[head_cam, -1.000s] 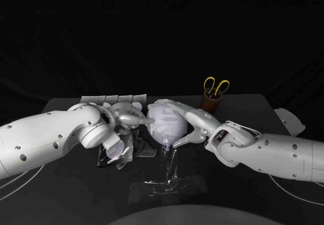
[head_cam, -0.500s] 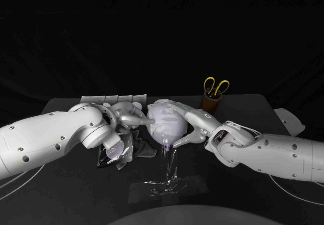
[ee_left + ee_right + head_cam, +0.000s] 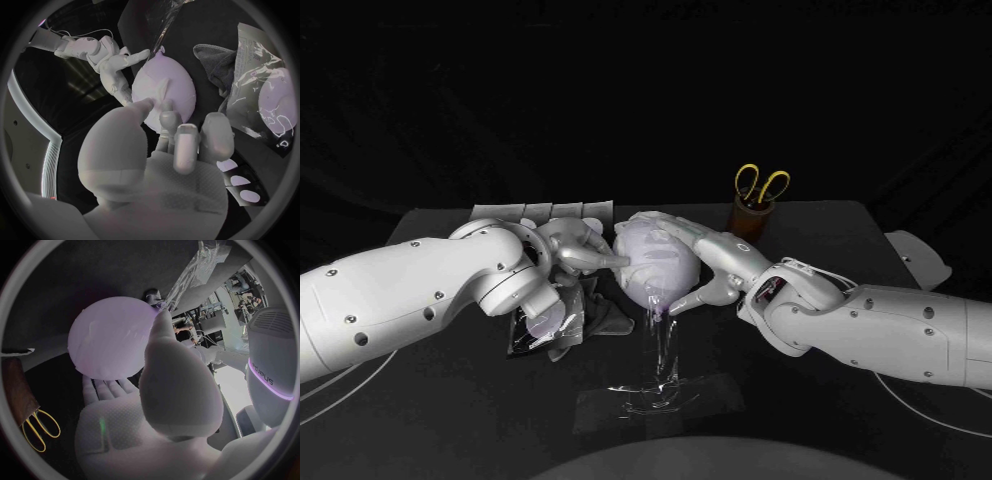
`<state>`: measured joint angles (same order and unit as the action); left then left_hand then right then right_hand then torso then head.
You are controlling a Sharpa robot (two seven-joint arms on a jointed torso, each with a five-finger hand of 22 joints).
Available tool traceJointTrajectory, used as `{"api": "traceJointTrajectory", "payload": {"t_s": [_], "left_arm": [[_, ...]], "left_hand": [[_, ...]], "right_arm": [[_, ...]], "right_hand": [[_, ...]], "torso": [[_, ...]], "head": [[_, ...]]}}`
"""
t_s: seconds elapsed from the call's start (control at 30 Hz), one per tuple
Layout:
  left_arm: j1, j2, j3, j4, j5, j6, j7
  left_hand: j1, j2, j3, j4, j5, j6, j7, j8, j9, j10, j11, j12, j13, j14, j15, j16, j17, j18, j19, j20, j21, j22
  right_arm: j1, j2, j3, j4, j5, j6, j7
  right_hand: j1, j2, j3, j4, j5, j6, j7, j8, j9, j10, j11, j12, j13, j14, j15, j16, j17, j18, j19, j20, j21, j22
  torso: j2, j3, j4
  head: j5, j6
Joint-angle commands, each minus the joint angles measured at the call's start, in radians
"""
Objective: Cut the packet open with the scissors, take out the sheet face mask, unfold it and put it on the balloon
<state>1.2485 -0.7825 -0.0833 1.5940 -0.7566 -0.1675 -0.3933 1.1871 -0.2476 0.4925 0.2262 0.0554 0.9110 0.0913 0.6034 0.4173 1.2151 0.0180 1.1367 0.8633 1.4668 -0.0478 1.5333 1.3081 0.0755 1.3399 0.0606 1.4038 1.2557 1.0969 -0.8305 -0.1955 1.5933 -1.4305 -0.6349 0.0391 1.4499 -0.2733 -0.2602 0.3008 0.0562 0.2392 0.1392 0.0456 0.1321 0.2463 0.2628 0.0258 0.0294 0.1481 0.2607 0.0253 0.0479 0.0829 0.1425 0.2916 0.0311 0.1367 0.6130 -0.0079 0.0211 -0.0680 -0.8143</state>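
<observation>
Balloon (image 3: 651,268) flanked — left robot hand (image 3: 577,250) touching, right robot hand (image 3: 707,258) gripping.

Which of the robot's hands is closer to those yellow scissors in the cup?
Right. The right hand holds the balloon on the side toward the scissors; the left hand touches the balloon's opposite side, farther away.

The pale lilac balloon (image 3: 653,268) stood at frame centre, a crumpled shiny packet (image 3: 545,325) lay lower left of it, and yellow-handled scissors (image 3: 763,183) stood upright at upper right.
</observation>
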Motion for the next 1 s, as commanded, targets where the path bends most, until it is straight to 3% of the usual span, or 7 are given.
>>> {"api": "traceJointTrajectory", "payload": {"t_s": [0.03, 0.23, 0.5, 0.77, 1.0], "left_arm": [[0.001, 0.004, 0.001, 0.002, -0.009, 0.02, -0.01], [0.001, 0.009, 0.001, 0.003, -0.01, 0.02, -0.01], [0.001, 0.011, 0.001, 0.0, 0.031, 0.012, -0.002], [0.001, 0.015, 0.001, -0.002, 0.068, -0.011, 0.009], [0.001, 0.013, 0.001, -0.005, 0.104, -0.023, 0.013]], "left_hand": [[0.012, 0.002, -0.011, 0.003, -0.006, 0.006, -0.001, -0.005, -0.001, 0.0, -0.003, 0.003, 0.0, 0.081, 0.003, 0.004, 0.18, -0.001, 0.007, 0.0, -0.003, 0.001], [0.04, 0.013, -0.016, 0.0, -0.005, 0.011, -0.005, -0.007, -0.003, 0.0, -0.006, 0.001, -0.002, 0.082, 0.001, 0.004, 0.179, -0.001, 0.006, -0.002, -0.004, 0.0], [0.141, 0.066, 0.034, -0.041, -0.005, 0.017, -0.014, -0.015, -0.009, -0.003, -0.015, -0.007, -0.006, 0.082, -0.008, 0.005, 0.182, -0.001, 0.007, -0.007, -0.005, 0.001], [0.194, 0.084, 0.087, -0.078, -0.005, 0.017, -0.014, -0.021, -0.013, -0.002, -0.015, -0.01, -0.004, 0.082, -0.008, 0.004, 0.181, -0.002, 0.009, -0.009, -0.003, 0.004], [0.212, 0.093, 0.139, -0.109, -0.005, 0.014, -0.007, -0.006, -0.001, 0.014, -0.012, -0.009, 0.004, 0.083, -0.006, 0.005, 0.182, -0.003, 0.013, -0.01, 0.001, 0.011]], "right_arm": [[-0.004, 0.002, -0.003, 0.0, -0.004, 0.038, -0.006], [-0.004, 0.003, -0.003, 0.0, -0.004, 0.038, -0.006], [-0.004, 0.004, -0.003, -0.001, -0.004, 0.039, -0.007], [-0.004, 0.004, -0.003, 0.0, -0.004, 0.039, -0.008], [-0.004, 0.004, -0.003, 0.0, -0.004, 0.04, -0.01]], "right_hand": [[-0.006, 0.0, -0.001, 0.002, 0.003, 0.008, 0.158, 0.003, 0.001, 0.003, 0.005, 0.005, 0.002, -0.001, 0.004, -0.002, -0.001, -0.004, 0.004, 0.003, -0.001, -0.001], [-0.006, 0.0, -0.001, 0.002, 0.003, 0.008, 0.158, 0.003, 0.001, 0.003, 0.005, 0.005, 0.002, -0.001, 0.004, -0.002, -0.001, -0.004, 0.004, 0.003, -0.001, -0.001], [-0.006, 0.0, -0.001, 0.002, 0.003, 0.008, 0.158, 0.003, 0.001, 0.003, 0.005, 0.005, 0.002, -0.001, 0.004, -0.002, -0.001, -0.004, 0.004, 0.003, -0.001, -0.001], [-0.005, 0.0, -0.001, 0.002, 0.003, 0.01, 0.158, 0.003, 0.002, 0.004, 0.005, 0.005, 0.001, -0.001, 0.004, -0.001, -0.001, -0.006, 0.004, 0.003, 0.0, -0.001], [-0.005, 0.0, -0.001, 0.002, 0.003, 0.01, 0.158, 0.003, 0.002, 0.004, 0.005, 0.005, 0.001, -0.001, 0.004, -0.001, -0.001, -0.006, 0.004, 0.003, 0.0, -0.001]], "torso": [[0.0, 0.0002, 0.0], [-0.001, 0.0004, -0.0003], [0.0, 0.0005, -0.0003], [0.0, 0.0002, -0.0004], [0.0, 0.0005, 0.0002]], "head": [[0.001, 0.001], [0.007, 0.004], [0.012, 0.003], [0.01, 0.001], [0.014, 0.002]]}}
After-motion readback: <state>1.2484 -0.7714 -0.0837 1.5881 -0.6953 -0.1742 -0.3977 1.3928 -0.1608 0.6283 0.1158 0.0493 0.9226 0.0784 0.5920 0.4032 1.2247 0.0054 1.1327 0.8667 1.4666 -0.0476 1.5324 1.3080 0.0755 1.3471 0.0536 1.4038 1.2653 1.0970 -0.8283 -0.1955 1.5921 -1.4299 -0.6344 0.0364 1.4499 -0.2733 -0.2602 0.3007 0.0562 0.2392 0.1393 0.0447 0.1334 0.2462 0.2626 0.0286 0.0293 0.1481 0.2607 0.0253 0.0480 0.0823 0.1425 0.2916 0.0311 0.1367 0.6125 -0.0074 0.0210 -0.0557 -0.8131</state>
